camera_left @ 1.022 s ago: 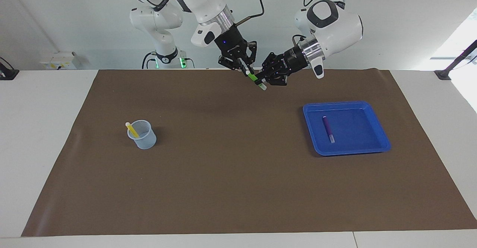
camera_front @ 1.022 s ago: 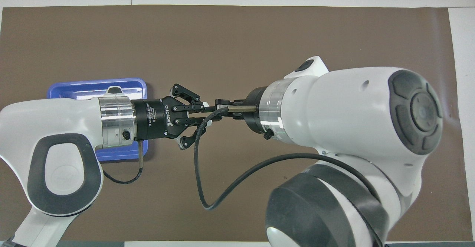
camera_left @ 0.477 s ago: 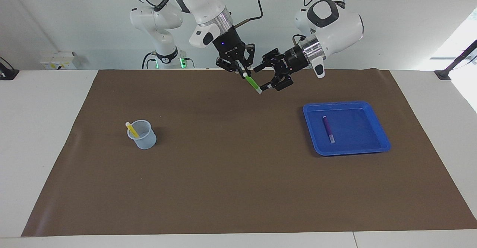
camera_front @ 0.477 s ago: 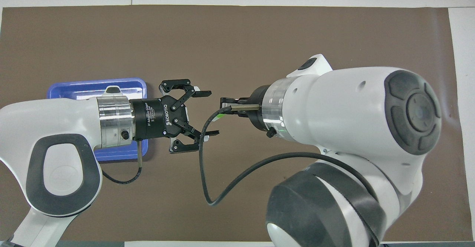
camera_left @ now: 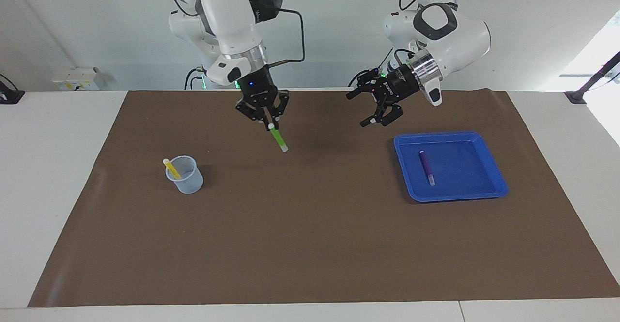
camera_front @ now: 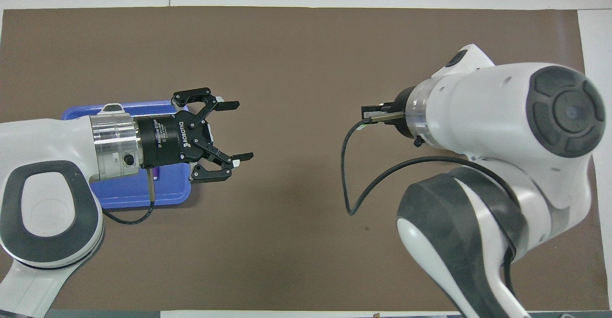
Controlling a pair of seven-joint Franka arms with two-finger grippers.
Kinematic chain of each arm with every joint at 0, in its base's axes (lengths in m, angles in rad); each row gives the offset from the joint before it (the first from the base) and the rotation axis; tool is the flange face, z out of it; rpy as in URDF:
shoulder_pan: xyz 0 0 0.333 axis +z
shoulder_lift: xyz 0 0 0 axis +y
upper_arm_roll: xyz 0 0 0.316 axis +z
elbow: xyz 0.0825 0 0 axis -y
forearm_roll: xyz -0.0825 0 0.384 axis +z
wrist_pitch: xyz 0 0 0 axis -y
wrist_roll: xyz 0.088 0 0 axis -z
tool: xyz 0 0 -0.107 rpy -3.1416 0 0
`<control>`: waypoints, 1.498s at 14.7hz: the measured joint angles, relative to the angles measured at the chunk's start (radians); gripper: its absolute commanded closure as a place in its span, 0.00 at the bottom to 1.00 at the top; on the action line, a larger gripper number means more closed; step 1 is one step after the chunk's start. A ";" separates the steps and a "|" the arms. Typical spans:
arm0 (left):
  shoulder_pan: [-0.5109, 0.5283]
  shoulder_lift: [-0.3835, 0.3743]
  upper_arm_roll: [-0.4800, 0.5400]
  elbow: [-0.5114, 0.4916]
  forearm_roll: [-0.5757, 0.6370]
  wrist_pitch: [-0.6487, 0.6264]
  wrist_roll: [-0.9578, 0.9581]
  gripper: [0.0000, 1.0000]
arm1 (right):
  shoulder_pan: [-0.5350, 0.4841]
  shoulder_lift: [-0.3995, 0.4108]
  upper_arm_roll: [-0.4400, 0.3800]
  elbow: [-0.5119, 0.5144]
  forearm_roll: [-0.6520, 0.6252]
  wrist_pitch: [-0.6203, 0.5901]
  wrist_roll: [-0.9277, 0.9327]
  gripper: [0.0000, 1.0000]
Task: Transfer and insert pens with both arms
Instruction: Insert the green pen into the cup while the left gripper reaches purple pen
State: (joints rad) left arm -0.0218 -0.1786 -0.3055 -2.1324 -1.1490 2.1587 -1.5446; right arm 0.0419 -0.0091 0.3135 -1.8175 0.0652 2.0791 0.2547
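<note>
On my facing view the right arm's black two-finger tool (camera_left: 268,121) hangs over the brown mat (camera_left: 310,244) toward the robots' edge of the bench (camera_left: 58,176), somewhat toward the right arm's end, and it is clamped on the slim green marker pen (camera_left: 277,138), which slants down from the fingers with its whitish cap end lowest and clear of the mat. From overhead that tool (camera_front: 370,115) is mostly hidden under the big white wrist, and I see only a sliver of green at its tip. The left arm's black two-finger tool (camera_left: 367,110) holds nothing and its fingers are spread wide; it hangs over the mat just beside the blue plastic tray (camera_left: 495,172), at the tray's corner nearest the robots and the bench's middle. Overhead, this left tool (camera_front: 234,129) points toward the right arm's end of the bench, with the tray's (camera_front: 119,198) rim showing beneath its wrist. The slim purple marker pen (camera_left: 426,166) lies flat inside the tray, whitish cap end pointing away from the robots. Toward the right arm's end of the bench stands a small translucent grey plastic cup (camera_left: 185,176) on the mat, and the slim yellow marker pen (camera_left: 170,167) leans in it, whitish cap end up above the rim.
</note>
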 measured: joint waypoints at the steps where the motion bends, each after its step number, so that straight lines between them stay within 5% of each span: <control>1: 0.019 0.000 0.001 0.000 0.081 -0.029 -0.001 0.00 | -0.002 -0.003 -0.038 -0.007 -0.040 -0.001 -0.055 1.00; 6: 0.091 0.000 0.003 0.000 0.446 -0.081 -0.007 0.00 | -0.007 -0.031 -0.168 -0.070 -0.164 0.002 -0.201 1.00; 9: 0.174 -0.001 0.006 0.000 0.543 -0.129 0.035 0.00 | -0.008 -0.059 -0.245 -0.147 -0.165 0.054 -0.286 1.00; 14: 0.298 -0.001 0.007 -0.007 0.559 -0.182 0.368 0.00 | -0.008 -0.090 -0.298 -0.246 -0.164 0.102 -0.312 1.00; 22: 0.315 0.100 0.000 -0.034 0.802 -0.136 1.001 0.00 | -0.008 -0.091 -0.328 -0.346 -0.078 0.197 -0.312 1.00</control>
State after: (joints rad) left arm 0.2930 -0.0787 -0.3058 -2.1663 -0.3474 2.0225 -0.5436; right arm 0.0339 -0.1002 -0.0144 -2.1633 -0.0132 2.2760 -0.0574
